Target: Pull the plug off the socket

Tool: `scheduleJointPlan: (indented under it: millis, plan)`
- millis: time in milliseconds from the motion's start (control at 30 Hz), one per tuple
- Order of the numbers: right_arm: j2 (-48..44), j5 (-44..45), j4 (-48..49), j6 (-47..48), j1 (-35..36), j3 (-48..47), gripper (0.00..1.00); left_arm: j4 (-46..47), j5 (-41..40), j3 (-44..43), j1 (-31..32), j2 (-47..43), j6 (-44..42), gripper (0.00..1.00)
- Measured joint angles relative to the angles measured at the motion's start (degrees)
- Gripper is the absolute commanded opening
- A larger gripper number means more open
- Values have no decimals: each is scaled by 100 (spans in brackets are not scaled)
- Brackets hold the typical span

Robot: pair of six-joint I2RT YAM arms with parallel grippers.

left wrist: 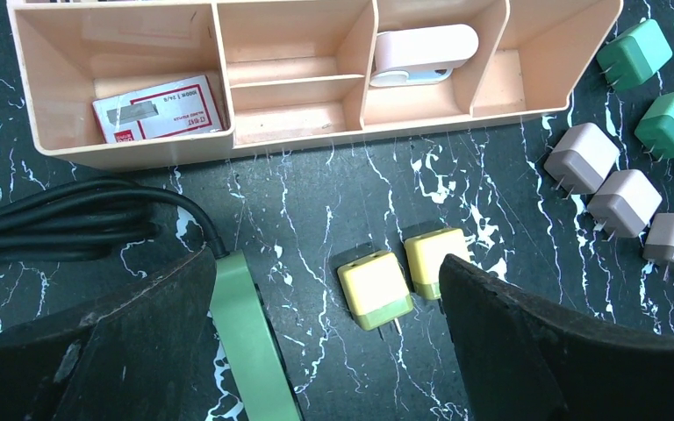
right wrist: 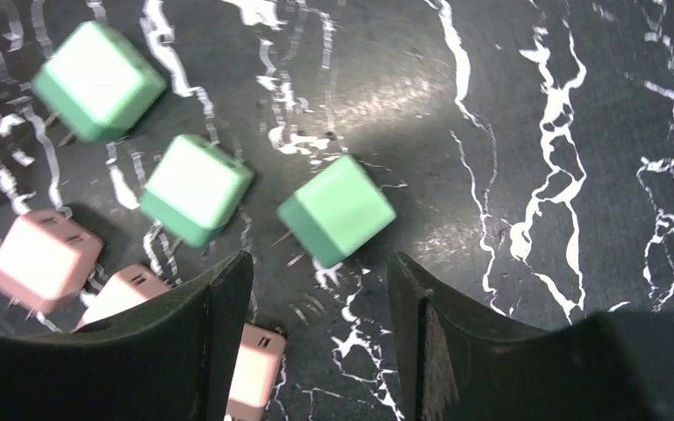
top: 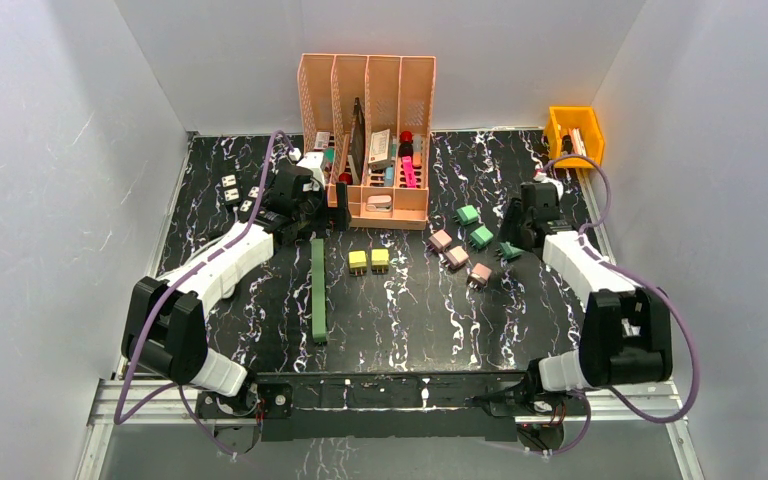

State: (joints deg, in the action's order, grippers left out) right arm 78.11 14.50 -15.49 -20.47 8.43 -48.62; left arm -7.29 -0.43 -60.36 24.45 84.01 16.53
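Left black jaws wide open, right ones partly open, holding nothing | black stone-look surface [top: 400, 310] with white streaks | plain grey walls [top: 50, 150] | red-and-white paper box [left wrist: 160, 108]: writing too small to read

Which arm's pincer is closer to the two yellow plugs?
Left. The left pincer hovers open just beside the yellow plugs; the right pincer is farther off, past the pink plugs, open over a green plug.

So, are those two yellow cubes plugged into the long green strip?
No, both yellow plugs lie loose on the black table, apart from the green strip, and one shows its bare prongs.
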Motion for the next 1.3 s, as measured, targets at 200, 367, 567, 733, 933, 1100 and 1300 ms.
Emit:
scheduleJointPlan:
  millis: [200, 367, 567, 733, 933, 1100, 1300]
  plan:
    - [710, -352, -245, -732, -610, -70, 77, -2, 31, 0, 0, 2, -28, 98]
    - [752, -634, -297, -1716, -798, -83, 68, -2, 46, 0, 0, 0, -55, 98]
    - [1259, -835, -304, -2446, -850, -332, 66, -7, 44, 2, 0, 0, -118, 98]
    - [1467, -925, -243, -2592, -1047, -391, 63, -2, 44, 31, 0, 0, -144, 98]
    - [1517, -933, -240, -2577, -1110, -437, 51, -22, 44, 87, 0, 0, -157, 98]
    - [1526, -1036, -195, -2481, -1108, -468, 50, -20, 44, 87, 0, 0, -160, 98]
    - [1526, -1213, -107, -2280, -1099, -466, 50, -11, 46, 87, 0, 0, -157, 98]
